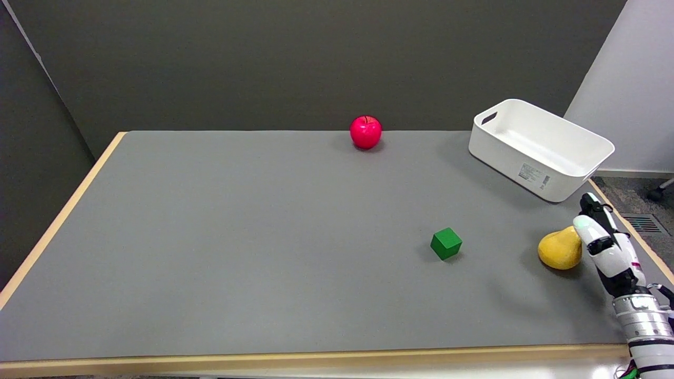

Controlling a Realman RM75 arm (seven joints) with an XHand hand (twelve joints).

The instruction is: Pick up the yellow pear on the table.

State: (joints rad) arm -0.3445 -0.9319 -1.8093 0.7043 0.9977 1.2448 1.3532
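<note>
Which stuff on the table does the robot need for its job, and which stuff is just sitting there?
Needed for the job:
yellow pear, lying near the table's right edge
right hand, close beside the pear's top end, not holding it yet

Just lying about:
red apple, at the far edge
green block, left of the pear
white bin, far right corner

one pear (pixel 559 249), one apple (pixel 365 131), one cube (pixel 446 243), one bin (pixel 540 149)
</note>
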